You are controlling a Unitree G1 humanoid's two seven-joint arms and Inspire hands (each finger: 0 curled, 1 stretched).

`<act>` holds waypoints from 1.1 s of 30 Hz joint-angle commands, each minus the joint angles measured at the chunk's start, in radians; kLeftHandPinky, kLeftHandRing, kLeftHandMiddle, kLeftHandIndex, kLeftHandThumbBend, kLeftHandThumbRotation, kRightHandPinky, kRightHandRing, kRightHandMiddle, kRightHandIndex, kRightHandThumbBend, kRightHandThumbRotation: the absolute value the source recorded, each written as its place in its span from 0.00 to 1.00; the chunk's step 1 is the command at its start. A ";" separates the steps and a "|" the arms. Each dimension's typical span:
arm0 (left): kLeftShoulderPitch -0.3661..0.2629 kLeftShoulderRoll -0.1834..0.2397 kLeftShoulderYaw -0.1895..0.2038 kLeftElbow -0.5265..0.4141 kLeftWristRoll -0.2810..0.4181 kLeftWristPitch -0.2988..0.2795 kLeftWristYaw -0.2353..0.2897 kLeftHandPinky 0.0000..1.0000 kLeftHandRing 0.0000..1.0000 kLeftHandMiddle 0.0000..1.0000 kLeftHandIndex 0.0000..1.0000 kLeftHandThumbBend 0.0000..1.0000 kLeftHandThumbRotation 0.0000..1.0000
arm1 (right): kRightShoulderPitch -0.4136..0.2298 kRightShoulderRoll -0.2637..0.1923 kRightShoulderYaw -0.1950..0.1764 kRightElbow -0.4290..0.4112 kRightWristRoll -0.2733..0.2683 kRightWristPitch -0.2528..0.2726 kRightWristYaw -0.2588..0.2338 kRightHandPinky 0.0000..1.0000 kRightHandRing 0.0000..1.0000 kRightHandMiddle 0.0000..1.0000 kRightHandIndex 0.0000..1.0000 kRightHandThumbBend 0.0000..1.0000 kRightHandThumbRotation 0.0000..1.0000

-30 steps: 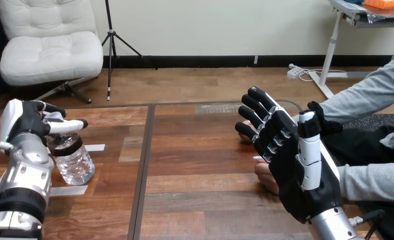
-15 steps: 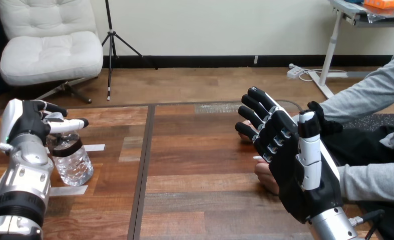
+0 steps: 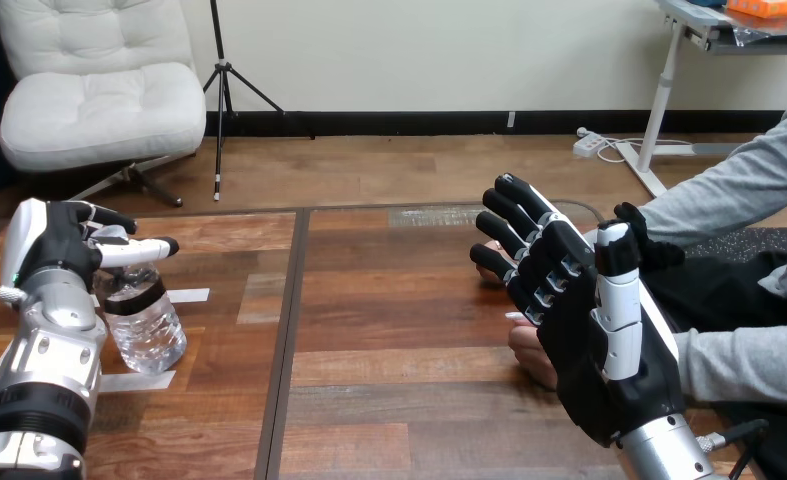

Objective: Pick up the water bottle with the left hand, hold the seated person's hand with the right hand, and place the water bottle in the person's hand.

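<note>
One water bottle (image 3: 149, 325), two tape strips (image 3: 191, 295), one left hand (image 3: 54, 245), one right hand (image 3: 599, 350).

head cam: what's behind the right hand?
The person's hand. Part of it shows under the fingers of the right hand, and its fingertips show beside them. The rest is covered, so I cannot tell whether the two touch.

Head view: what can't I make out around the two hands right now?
In the head view:
Water bottle: its top shows between the left hand's thumb and fingers; whether it is gripped cannot be told.
The person's hand: mostly hidden behind the open right hand; whether the two touch cannot be told.
</note>
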 commanded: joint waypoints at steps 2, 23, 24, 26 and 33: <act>-0.034 0.017 -0.012 -0.043 0.014 -0.004 -0.010 0.48 0.53 0.57 0.58 0.80 0.00 | -0.045 0.001 -0.009 -0.040 0.005 -0.011 -0.001 0.91 0.95 0.94 0.92 0.76 1.00; -0.028 0.018 -0.004 -0.037 0.001 -0.027 -0.057 0.64 0.75 0.78 0.77 0.88 0.04 | -0.044 0.002 -0.009 -0.040 0.002 -0.009 -0.005 0.90 0.94 0.93 0.91 0.76 1.00; -0.029 0.019 -0.004 -0.030 0.001 -0.032 -0.058 0.65 0.75 0.78 0.78 0.88 0.05 | -0.045 0.002 -0.009 -0.040 0.001 -0.009 -0.005 0.90 0.94 0.93 0.91 0.76 1.00; -0.029 0.020 -0.003 -0.026 0.000 -0.035 -0.061 0.66 0.76 0.79 0.78 0.89 0.05 | -0.045 0.001 -0.009 -0.040 0.001 -0.010 -0.005 0.90 0.94 0.93 0.91 0.76 1.00; -0.026 0.021 -0.002 -0.035 0.000 -0.033 -0.067 0.70 0.79 0.82 0.82 0.89 0.11 | -0.045 0.001 -0.008 -0.038 0.000 -0.014 -0.002 0.90 0.94 0.93 0.91 0.76 1.00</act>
